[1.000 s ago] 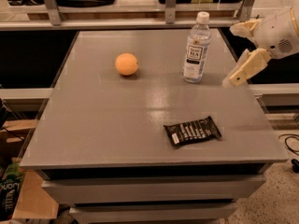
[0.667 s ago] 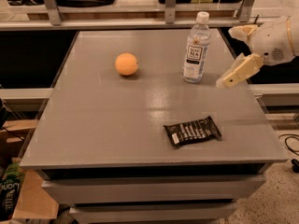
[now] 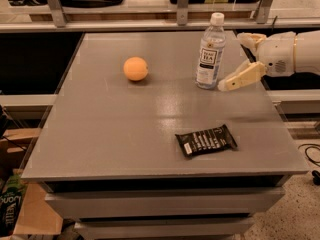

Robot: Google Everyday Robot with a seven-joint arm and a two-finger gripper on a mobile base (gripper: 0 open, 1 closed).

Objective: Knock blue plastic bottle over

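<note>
The blue plastic bottle (image 3: 211,51) stands upright on the grey table (image 3: 125,129), at the back right; it is clear with a white cap and a white-and-dark label. My gripper (image 3: 232,61) comes in from the right edge, just right of the bottle, and is open and empty. Its lower finger (image 3: 243,76) points down-left, with its tip close to the bottle's base. The upper finger (image 3: 250,38) sits behind, level with the bottle's shoulder.
An orange ball (image 3: 135,68) lies left of the bottle. A dark snack bar wrapper (image 3: 206,140) lies near the front right. A metal rack with shelves (image 3: 180,4) runs behind the table. Boxes (image 3: 20,209) sit on the floor at the lower left.
My gripper has moved left toward the bottle; its lower fingertip is now near the bottle's base. The bottle, ball and wrapper have not moved.
</note>
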